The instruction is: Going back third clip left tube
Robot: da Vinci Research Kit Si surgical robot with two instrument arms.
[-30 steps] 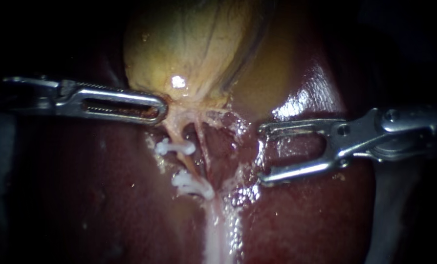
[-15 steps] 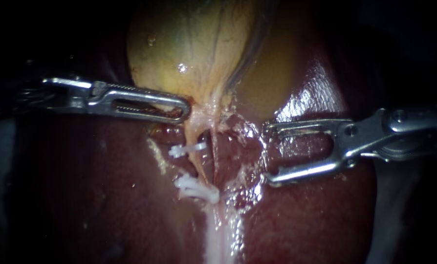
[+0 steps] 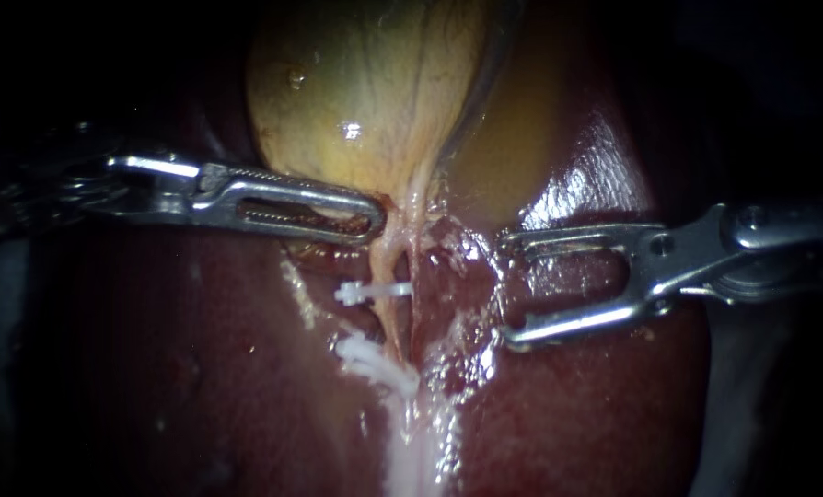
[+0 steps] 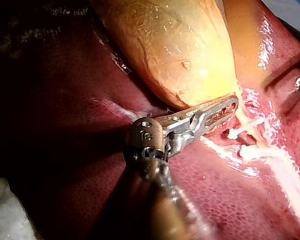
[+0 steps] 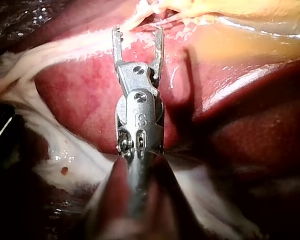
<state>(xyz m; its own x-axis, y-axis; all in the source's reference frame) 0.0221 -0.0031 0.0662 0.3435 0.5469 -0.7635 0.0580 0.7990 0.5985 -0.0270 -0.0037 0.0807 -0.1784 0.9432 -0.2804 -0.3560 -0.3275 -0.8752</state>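
Endoscope view: left instrument (image 3: 375, 221) clamps gallbladder (image 3: 365, 83) — right instrument (image 3: 508, 291) gapes empty over glossy liver (image 3: 596, 405).

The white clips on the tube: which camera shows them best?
The endoscope view: both white clips lie in plain sight across the pale tube. The left wrist view shows them too, smaller, just beyond the left instrument gripping the gallbladder. In the right wrist view I cannot make them out.

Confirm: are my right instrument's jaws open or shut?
Open. The jaws of the right instrument stand clearly apart in both views, with nothing gripped.
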